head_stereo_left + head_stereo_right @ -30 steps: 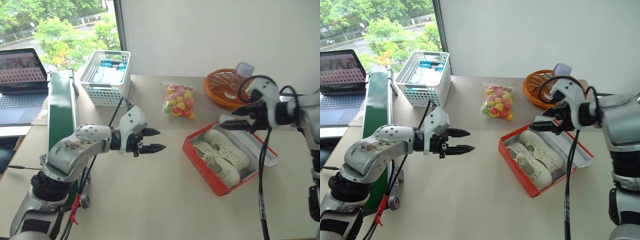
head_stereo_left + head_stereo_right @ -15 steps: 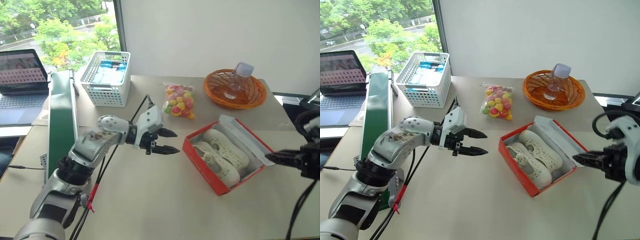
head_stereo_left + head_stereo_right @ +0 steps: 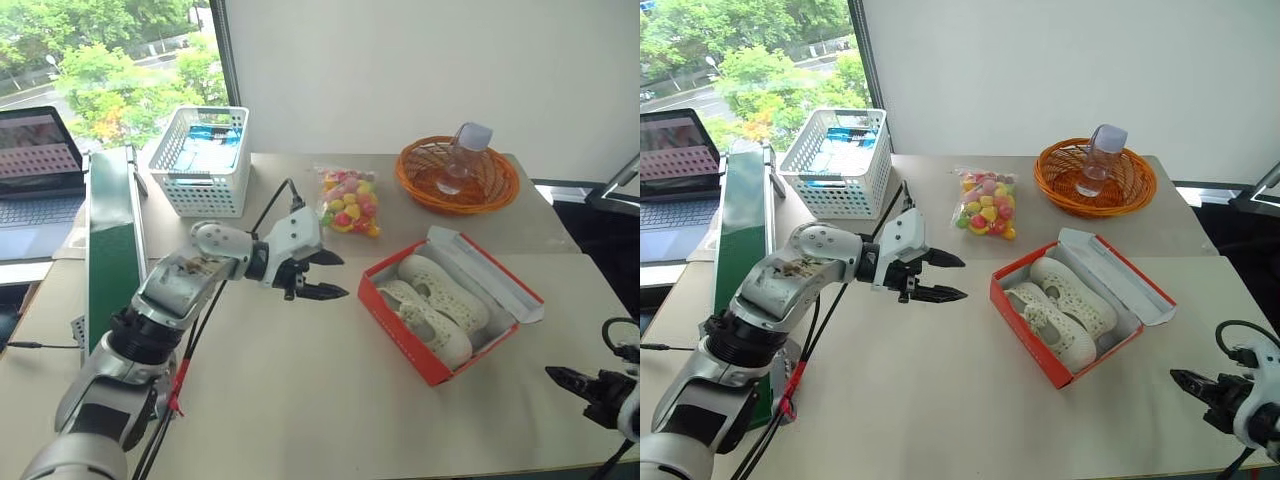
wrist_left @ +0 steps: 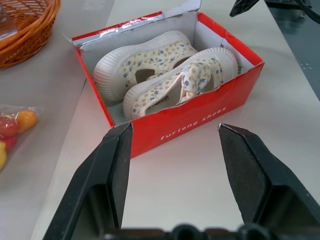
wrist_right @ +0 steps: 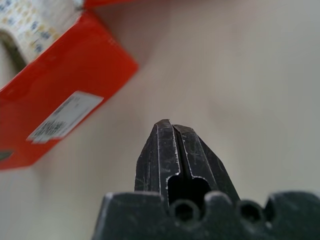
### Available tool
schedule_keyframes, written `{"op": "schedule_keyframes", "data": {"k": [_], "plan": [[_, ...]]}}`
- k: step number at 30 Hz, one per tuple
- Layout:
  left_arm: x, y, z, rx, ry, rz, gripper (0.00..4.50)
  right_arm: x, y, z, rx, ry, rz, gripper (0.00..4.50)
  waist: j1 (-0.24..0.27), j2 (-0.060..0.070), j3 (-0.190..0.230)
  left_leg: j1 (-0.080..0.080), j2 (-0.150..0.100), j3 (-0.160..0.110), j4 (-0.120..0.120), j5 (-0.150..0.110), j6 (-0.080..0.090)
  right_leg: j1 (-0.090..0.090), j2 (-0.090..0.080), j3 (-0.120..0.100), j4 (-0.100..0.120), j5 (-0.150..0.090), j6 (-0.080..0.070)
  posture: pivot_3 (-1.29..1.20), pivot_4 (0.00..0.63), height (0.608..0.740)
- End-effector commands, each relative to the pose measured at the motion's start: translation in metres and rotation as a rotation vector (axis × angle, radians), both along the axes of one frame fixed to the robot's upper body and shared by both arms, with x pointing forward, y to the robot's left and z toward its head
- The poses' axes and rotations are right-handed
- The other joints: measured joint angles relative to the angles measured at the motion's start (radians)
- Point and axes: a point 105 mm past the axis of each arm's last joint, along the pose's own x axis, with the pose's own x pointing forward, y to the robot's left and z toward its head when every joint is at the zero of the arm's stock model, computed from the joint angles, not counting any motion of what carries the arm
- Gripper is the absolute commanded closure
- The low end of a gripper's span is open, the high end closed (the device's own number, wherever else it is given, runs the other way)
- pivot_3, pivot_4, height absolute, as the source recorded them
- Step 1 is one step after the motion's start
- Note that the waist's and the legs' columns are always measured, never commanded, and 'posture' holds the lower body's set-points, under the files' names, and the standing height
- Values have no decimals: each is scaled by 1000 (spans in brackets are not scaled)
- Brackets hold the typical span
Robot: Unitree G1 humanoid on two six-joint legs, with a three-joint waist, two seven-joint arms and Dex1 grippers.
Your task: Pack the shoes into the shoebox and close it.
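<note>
End effectors both empty: left point(image 3: 330, 274) partly open facing shoebox point(image 3: 450, 310), right point(image 3: 560, 377) clenched, seemingly above table point(image 3: 300, 400).

The scuffed silver-grey metal left arm point(image 3: 175, 290) has a white wrist housing and black cables. Both two-fingered black grippers, left point(image 3: 325, 275) and right point(image 3: 1185, 380), taper to points.

Both shoes point(image 3: 436, 307) lay in the open shoebox point(image 3: 405, 334); the left pincer point(image 3: 326, 275), parted, hovered beside it over the surface point(image 3: 300, 400).
</note>
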Motion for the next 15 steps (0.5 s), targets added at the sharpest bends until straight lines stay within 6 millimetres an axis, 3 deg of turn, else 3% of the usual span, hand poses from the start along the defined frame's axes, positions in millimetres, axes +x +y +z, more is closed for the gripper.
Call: {"op": "schedule_keyframes", "data": {"k": [1, 9, 15], "plan": [[-1, 8, 15, -26, -56, 43, 1610, 12, -12, -15, -16, -36, -41, 4451, 1, 0, 0, 0, 0, 0, 0, 0, 0, 0, 0, 0, 0, 0, 0, 0, 150, 740], [-7, 17, 17, -19, -61, 109, 1610, 37, -23, -47, 109, -69, -109, 4451, 1, -1, 0, 1, 0, 1, 0, 0, 0, 1, 0, 0, 0, 0, 0, 0, 150, 740], [-7, 18, 20, -18, -80, 138, 1610, 74, -12, -46, 261, -249, -187, 4451, -21, -4, 1, 13, 0, 1, -1, 0, 0, 15, 0, 0, -3, 0, 1, 0, 150, 740]]}}
